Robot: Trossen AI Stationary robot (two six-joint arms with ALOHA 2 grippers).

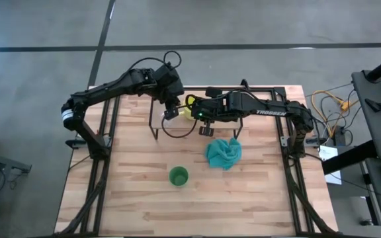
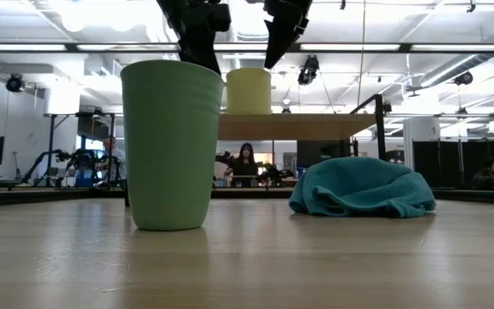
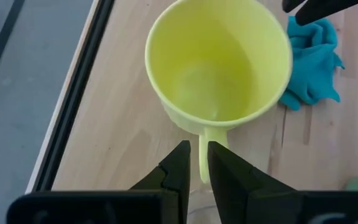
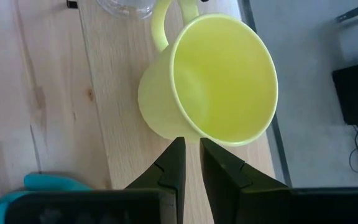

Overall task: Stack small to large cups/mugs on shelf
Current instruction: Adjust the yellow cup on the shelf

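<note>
The yellow mug sits upright on the shelf, and both pincers are on it. The left gripper is clamped on the mug's handle, a dark finger on either side of it. The right gripper comes from the opposite side and pinches the mug's rim, one finger inside the wall, one outside. Just past the handle from the right gripper, the clear glass cup stands on the same plank. Down on the tabletop, well clear of both grippers, the green cup stands alone, with the teal cloth bunched beside it.
</note>
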